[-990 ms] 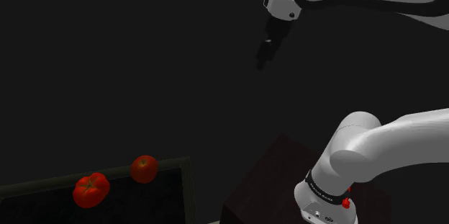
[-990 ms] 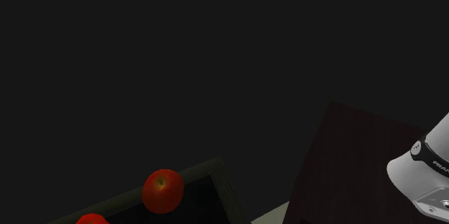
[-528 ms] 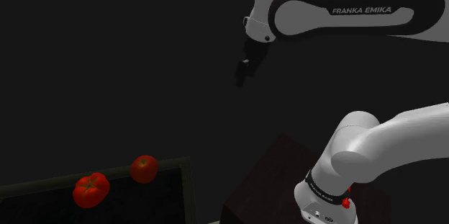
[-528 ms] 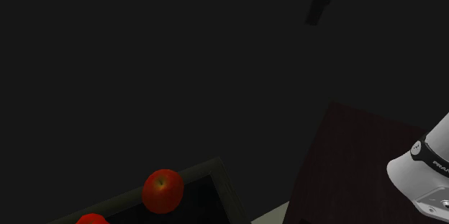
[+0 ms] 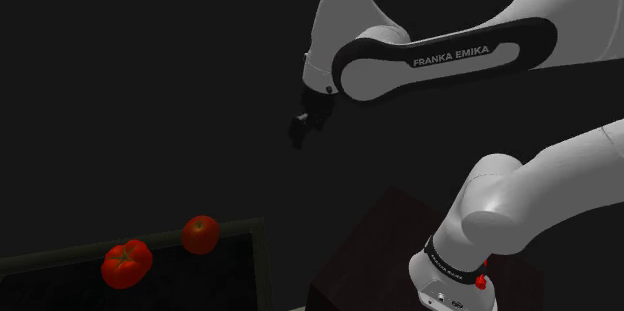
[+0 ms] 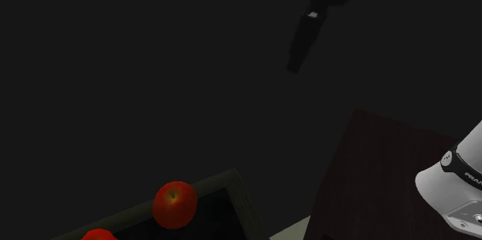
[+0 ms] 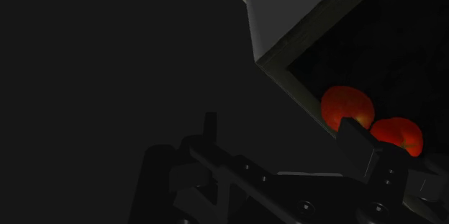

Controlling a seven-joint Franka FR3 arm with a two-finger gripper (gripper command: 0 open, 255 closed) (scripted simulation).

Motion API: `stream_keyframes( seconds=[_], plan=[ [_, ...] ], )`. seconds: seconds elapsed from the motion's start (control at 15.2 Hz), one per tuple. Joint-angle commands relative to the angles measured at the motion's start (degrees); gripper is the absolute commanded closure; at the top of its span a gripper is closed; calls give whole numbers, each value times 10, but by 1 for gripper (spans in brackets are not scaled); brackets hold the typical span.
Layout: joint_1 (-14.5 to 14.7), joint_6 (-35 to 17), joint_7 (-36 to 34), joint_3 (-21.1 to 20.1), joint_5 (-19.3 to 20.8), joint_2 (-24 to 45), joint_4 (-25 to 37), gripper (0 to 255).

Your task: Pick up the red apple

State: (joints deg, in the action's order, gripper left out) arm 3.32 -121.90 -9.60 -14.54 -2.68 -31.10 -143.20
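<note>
The black gripper [image 5: 300, 131] hangs high in the air, its fingers [image 7: 355, 137] spread apart with nothing between them: released, gripping nothing. In the second exterior view the gripper [image 6: 296, 57] points down and slightly toward that view's left, well apart from the fruit below. Through the wrist view, past the gripper [image 7: 282, 132], there's the red apple [image 7: 347, 107], sitting inside a dark basin [image 7: 288, 78] just beside its rim, near a corner. Right next to the apple sits a red tomato [image 7: 399, 135], the two nearly touching from this angle. In the shoulder view the red apple [image 5: 200, 234] is at the lower left by the basin [image 5: 256, 259] rim, with the tomato [image 5: 127, 263] farther left. Behind the gripper, the white arm [image 5: 450, 54] stretches back over the dark stand [image 5: 370, 249].
</note>
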Motion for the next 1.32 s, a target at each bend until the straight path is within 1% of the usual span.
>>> stream_keyframes(
  seconds=[0.0, 0.26, 0.4, 0.53, 0.73, 0.92, 1.06, 1.25],
  plan=[
    [0, -34, -27, -22, 2, 33, 3, 0],
    [-5, -96, -88, -68, 21, 107, 20, 0],
    [-11, -124, -123, -91, 41, 148, 34, 0],
    [-17, -148, -163, -114, 68, 191, 52, 0],
    [-25, -177, -232, -143, 126, 260, 85, 0],
    [-22, -194, -310, -159, 200, 335, 127, 0],
    [-10, -198, -360, -159, 252, 385, 160, 0],
    [20, -197, -426, -146, 320, 459, 215, 0]
  ],
)
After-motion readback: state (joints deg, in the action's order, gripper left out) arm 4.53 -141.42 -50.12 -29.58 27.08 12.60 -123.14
